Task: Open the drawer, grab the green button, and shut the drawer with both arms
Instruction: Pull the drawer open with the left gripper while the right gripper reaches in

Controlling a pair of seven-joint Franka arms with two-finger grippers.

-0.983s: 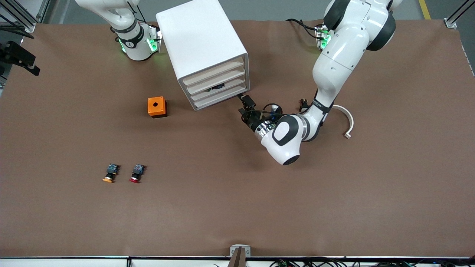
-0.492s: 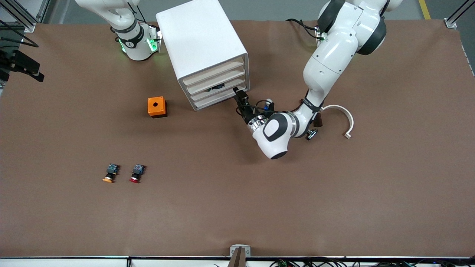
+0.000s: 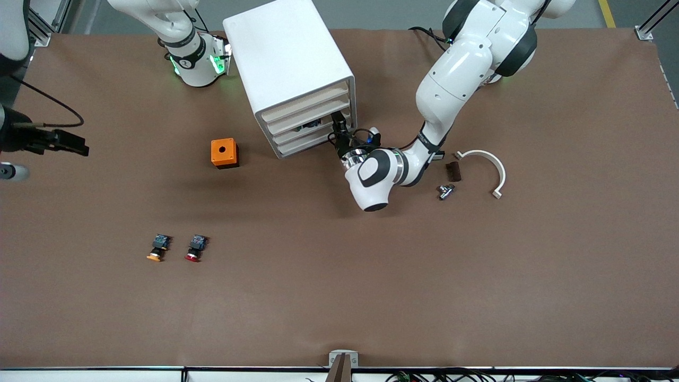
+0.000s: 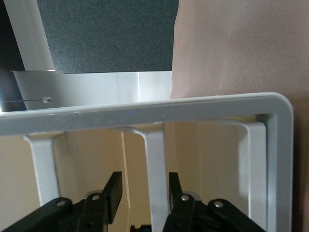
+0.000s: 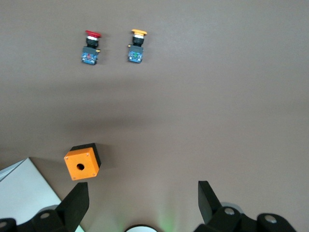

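**Front view: left gripper at the cabinet face**

Front view: the left gripper (image 3: 336,126) is at the front of the white cabinet (image 3: 289,63), against the cream fronts at the corner toward the left arm's end, about level with the drawer (image 3: 313,132), third from the top. A dark bit with blue shows in the slot just above that drawer front; whether it is the button cannot be told. The right gripper (image 3: 74,146) hangs over the table (image 3: 371,297) edge at the right arm's end. An orange box (image 3: 224,153) stands beside the cabinet, and the yellow-capped button (image 3: 157,248) and red-capped button (image 3: 196,248) lie side by side nearer the camera.

Left wrist view: the black fingers (image 4: 113,191) are spread, one on each side of a white upright bar (image 4: 155,179) of the cabinet face, not closed on it.

Right wrist view: the right gripper (image 5: 144,200) has its fingers wide apart and holds nothing, well to the side of the orange box.
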